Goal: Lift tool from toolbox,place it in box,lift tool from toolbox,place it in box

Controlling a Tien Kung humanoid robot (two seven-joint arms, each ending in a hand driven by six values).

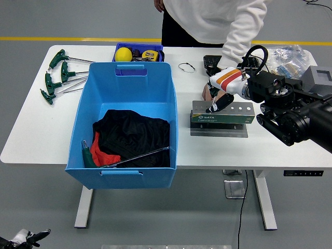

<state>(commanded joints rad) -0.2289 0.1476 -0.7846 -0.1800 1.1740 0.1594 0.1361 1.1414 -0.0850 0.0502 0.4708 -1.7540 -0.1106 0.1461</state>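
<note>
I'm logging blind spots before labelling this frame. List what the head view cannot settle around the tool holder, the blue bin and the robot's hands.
- Right hand at the tool holder: whether the fingers grip a tool is too small to tell.
- Person's hand: mostly hidden behind the robot's wrist.
- Blue bin: black cloth covers part of the floor; only one green-handled tool shows.
- Left hand: cut off at the bottom edge.

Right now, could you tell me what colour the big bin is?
The bin is light blue, shown in the head view.
</note>
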